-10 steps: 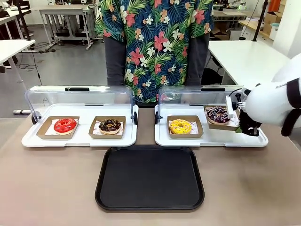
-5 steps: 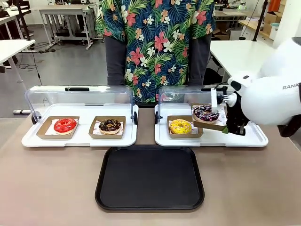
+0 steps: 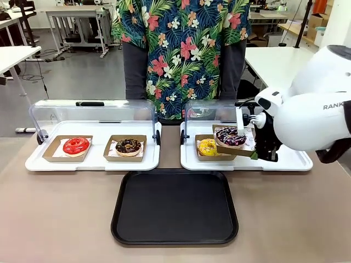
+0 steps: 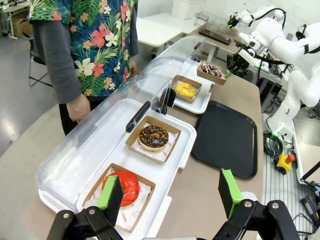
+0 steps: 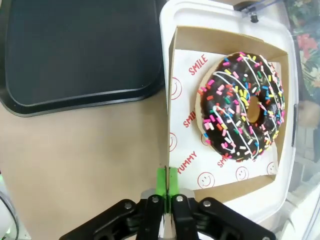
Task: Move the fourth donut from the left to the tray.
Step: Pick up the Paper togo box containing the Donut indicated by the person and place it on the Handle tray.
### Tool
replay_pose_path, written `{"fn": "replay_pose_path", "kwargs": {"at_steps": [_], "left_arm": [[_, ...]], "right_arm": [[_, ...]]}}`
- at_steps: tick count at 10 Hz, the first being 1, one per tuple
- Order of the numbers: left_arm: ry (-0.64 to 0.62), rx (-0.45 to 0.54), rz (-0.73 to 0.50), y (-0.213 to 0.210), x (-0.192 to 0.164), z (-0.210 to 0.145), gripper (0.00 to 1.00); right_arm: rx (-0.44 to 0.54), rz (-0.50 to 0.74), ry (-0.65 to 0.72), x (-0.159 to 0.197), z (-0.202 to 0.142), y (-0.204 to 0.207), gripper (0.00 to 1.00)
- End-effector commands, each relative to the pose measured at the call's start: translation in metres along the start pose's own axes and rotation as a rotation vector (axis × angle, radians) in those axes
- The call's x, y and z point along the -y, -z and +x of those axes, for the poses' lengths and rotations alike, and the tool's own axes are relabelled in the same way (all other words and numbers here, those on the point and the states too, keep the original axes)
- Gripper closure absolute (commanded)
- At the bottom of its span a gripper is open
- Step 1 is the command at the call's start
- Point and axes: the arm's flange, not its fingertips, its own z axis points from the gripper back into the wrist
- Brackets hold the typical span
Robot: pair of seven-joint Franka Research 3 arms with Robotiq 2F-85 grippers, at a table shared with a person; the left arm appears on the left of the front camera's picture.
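The fourth donut [image 3: 230,136], dark chocolate with pink and white stripes and coloured sprinkles, rides on its brown cardboard dish [image 3: 235,149]. My right gripper [image 3: 254,154] is shut on the dish's edge and holds it in the air. The dish hangs above the right white tray, overlapping the yellow donut [image 3: 207,147]. In the right wrist view the pads [image 5: 166,181] pinch the dish's rim [image 5: 220,37] with the donut [image 5: 243,114] beyond them. The black tray [image 3: 174,205] lies at the table's front middle, also black tray [image 5: 75,50]. My left gripper [image 4: 170,192] is open off to the left of the left white tray.
Two white trays [image 3: 93,161] [image 3: 296,162] with raised clear lids stand behind the black tray. The left one holds a red donut [image 3: 75,146] and a chocolate crumb donut [image 3: 128,146]. A person in a flowered shirt [image 3: 181,49] stands at the far side.
My right gripper has lifted the dish with the striped donut and carried it leftward, from the right end of the white tray to above the yellow donut's dish.
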Motion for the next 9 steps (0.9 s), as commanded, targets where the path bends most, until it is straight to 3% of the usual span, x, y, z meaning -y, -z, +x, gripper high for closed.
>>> {"fn": "replay_pose_path", "kwargs": {"at_steps": [1, 2, 6, 9], "left_arm": [[0.001, 0.004, 0.000, -0.001, 0.001, 0.002, 0.00], [0.001, 0.004, 0.000, -0.001, 0.001, 0.002, 0.00], [0.001, 0.004, 0.000, -0.001, 0.001, 0.002, 0.00], [0.001, 0.004, 0.000, -0.001, 0.001, 0.002, 0.00]], "right_arm": [[-0.009, -0.012, 0.006, 0.002, -0.003, -0.003, 0.98], [0.000, 0.000, 0.000, 0.000, 0.000, 0.000, 0.98], [-0.017, -0.119, -0.019, -0.099, 0.086, 0.021, 0.98], [-0.048, -0.127, -0.008, -0.153, 0.116, 0.032, 0.98]]}}
